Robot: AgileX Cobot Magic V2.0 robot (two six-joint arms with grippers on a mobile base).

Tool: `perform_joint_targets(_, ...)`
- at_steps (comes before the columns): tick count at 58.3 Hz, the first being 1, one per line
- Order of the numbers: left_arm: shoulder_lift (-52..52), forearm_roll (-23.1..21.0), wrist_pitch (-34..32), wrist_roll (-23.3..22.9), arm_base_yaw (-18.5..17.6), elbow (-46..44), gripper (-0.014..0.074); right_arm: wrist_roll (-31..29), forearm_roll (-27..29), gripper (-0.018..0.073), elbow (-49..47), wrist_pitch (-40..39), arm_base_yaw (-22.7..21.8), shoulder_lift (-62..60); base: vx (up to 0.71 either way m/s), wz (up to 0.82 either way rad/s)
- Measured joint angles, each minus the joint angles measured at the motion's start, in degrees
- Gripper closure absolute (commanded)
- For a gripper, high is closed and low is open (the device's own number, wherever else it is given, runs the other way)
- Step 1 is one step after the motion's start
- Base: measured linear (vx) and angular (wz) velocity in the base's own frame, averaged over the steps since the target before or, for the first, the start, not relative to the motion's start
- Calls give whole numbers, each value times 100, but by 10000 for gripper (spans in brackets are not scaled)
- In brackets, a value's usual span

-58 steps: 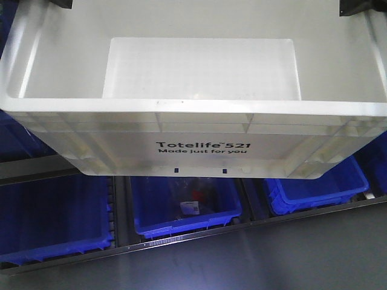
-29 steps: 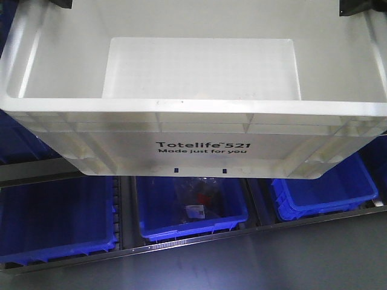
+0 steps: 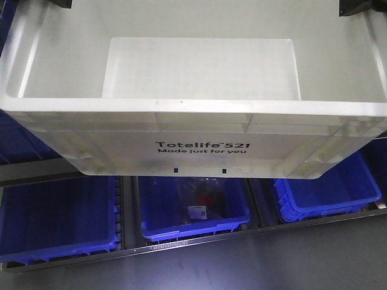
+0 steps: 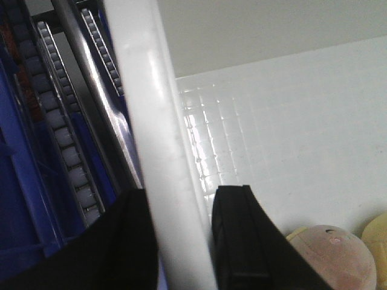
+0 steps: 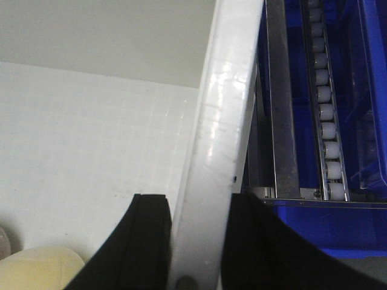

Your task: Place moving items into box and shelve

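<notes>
Blue bins (image 3: 60,211) shifted rightward beneath box (image 3: 199,121); left tool (image 4: 181,205), right tool (image 5: 196,211) clamped astride its rim, pinkish ball (image 4: 329,254), cream ball (image 5: 42,266) inside

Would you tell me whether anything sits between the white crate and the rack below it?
Yes: three blue bins, the left bin, middle bin and right bin, fill the roller rack below the white crate; no free slot shows. The left pincer and right pincer clamp its side rims.

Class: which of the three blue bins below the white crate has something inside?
The middle blue bin: a clear bag with red contents lies in it; the left bin and right bin show only blue.
</notes>
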Motion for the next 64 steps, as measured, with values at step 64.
perform_joint_targets(64, 0, 0, 0, 0, 0, 0, 597, 0, 0, 564, 0, 0, 0, 0, 0, 0)
